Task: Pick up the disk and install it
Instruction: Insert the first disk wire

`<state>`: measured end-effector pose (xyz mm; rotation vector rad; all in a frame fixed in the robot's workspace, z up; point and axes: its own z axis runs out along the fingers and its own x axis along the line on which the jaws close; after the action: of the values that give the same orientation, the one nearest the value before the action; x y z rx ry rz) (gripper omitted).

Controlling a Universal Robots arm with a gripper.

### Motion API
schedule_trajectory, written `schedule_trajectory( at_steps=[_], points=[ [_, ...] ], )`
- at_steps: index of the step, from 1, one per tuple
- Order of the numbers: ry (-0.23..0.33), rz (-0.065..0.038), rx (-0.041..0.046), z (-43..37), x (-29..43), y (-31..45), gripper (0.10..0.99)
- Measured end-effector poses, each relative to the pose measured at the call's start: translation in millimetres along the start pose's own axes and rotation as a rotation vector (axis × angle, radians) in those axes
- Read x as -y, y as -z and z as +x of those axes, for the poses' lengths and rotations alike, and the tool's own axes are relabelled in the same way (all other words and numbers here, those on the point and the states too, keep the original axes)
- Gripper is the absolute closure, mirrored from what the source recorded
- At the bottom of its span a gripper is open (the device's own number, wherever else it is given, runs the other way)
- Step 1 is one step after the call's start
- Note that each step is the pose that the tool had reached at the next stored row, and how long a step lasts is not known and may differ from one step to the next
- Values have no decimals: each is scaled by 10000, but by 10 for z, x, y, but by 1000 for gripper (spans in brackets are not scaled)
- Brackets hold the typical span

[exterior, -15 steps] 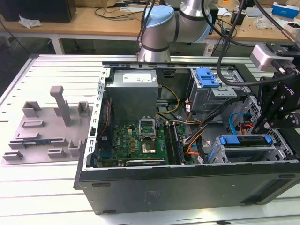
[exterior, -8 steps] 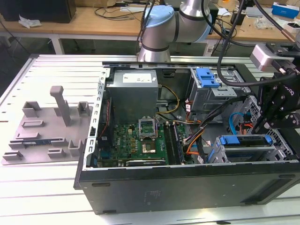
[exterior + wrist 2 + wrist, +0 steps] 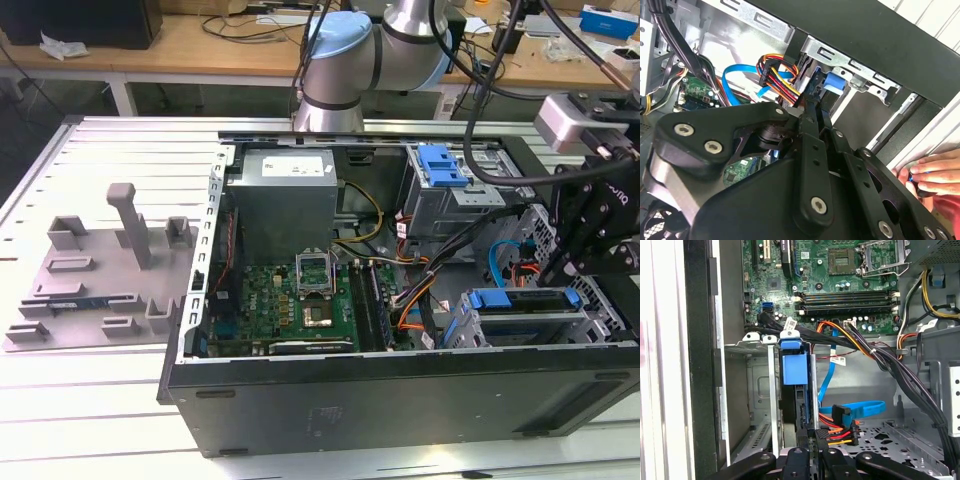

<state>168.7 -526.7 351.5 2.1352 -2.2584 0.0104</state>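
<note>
One blue-framed disk [image 3: 794, 371], upright in drive cage [image 3: 756, 390]

My own linkage hides most of the disk [image 3: 794, 371] in the first wrist view; only its blue bracket end shows. A hand [image 3: 932, 172] is cut off at the second wrist view's edge, perhaps pinching something blue.

Disk [image 3: 794, 390] stands edge-up in the bay, gripper [image 3: 811, 456] beside it

Blue-bracketed disk [image 3: 794, 369], black gripper [image 3: 812, 450], green motherboard [image 3: 290, 295], blue SATA cable [image 3: 860, 409].
</note>
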Motion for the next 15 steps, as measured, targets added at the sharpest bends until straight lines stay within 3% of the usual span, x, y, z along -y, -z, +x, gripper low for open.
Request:
schedule_trajectory(
  at_steps=[9, 15],
  points=[
    [76, 2, 0, 34, 2, -6, 918],
    [293, 10, -46, 20, 1, -6, 918]
  ],
)
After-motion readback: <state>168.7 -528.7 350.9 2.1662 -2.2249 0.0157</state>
